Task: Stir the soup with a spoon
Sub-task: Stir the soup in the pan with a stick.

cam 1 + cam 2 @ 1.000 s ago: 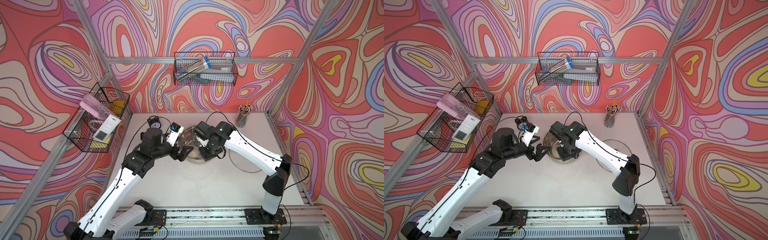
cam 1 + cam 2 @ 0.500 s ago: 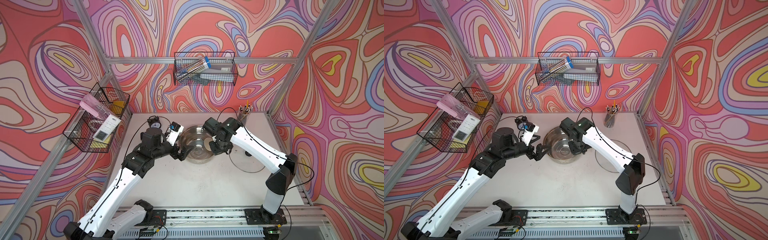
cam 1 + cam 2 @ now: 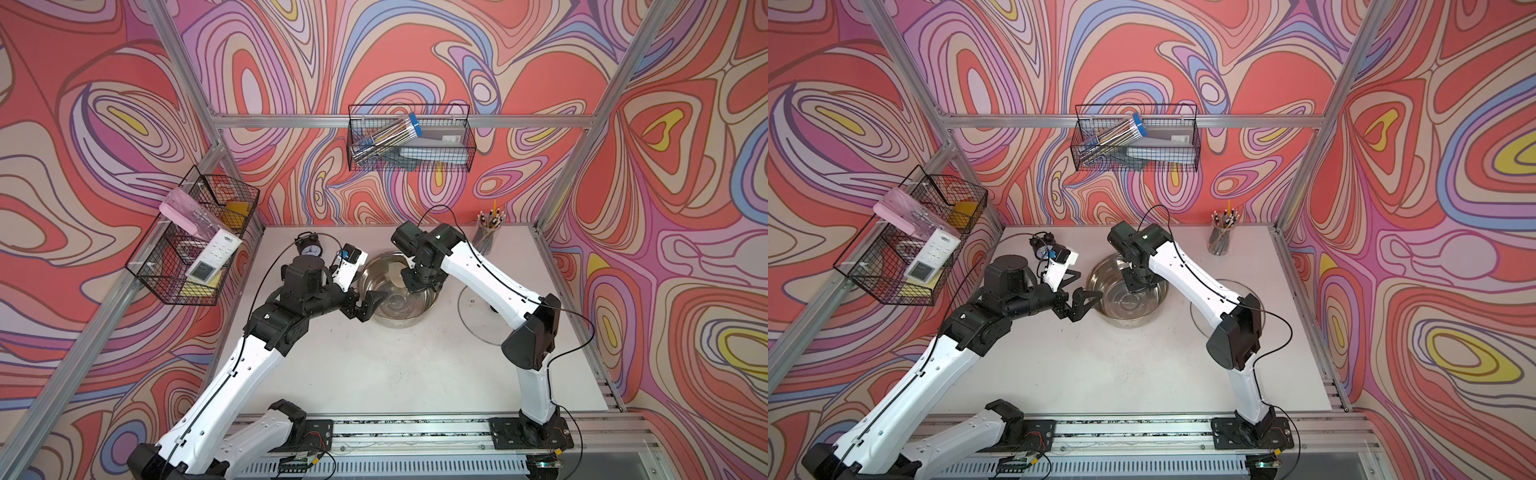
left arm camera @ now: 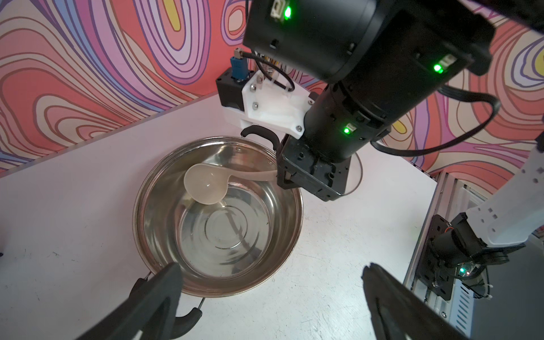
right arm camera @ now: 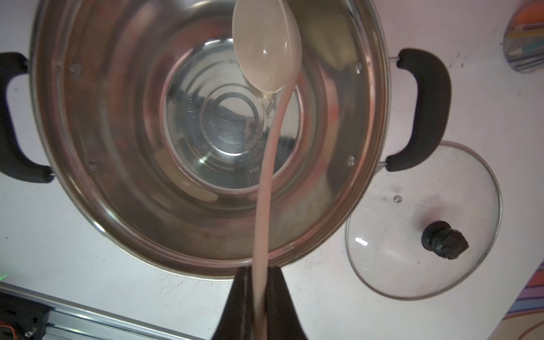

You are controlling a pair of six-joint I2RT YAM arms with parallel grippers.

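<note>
The steel pot point(image 3: 399, 324) point(image 3: 1125, 320) stands mid-table, with black side handles point(image 5: 421, 109). My right gripper point(image 5: 260, 272) point(image 3: 419, 282) hangs over the pot's rim, shut on the slim handle of the cream-white spoon point(image 5: 266, 53) point(image 4: 206, 185). The spoon's round bowl hangs inside the pot near the far wall. The ringed steel bottom shows, and I cannot tell whether soup is in it. My left gripper point(image 4: 270, 269) point(image 3: 370, 305) is open beside the pot. One of its fingers point(image 4: 164, 282) is by the near pot handle point(image 4: 188, 318), and it holds nothing.
A glass lid point(image 3: 486, 307) point(image 5: 424, 220) lies flat right of the pot. A cup of pencils point(image 3: 488, 232) stands at the back right, and an alarm clock point(image 3: 309, 247) at the back left. Wire baskets point(image 3: 409, 141) point(image 3: 195, 245) hang on the walls.
My right gripper has swung the spoon round inside the pot, first toward the right, then back toward the far side. The left arm has stayed still and open.
</note>
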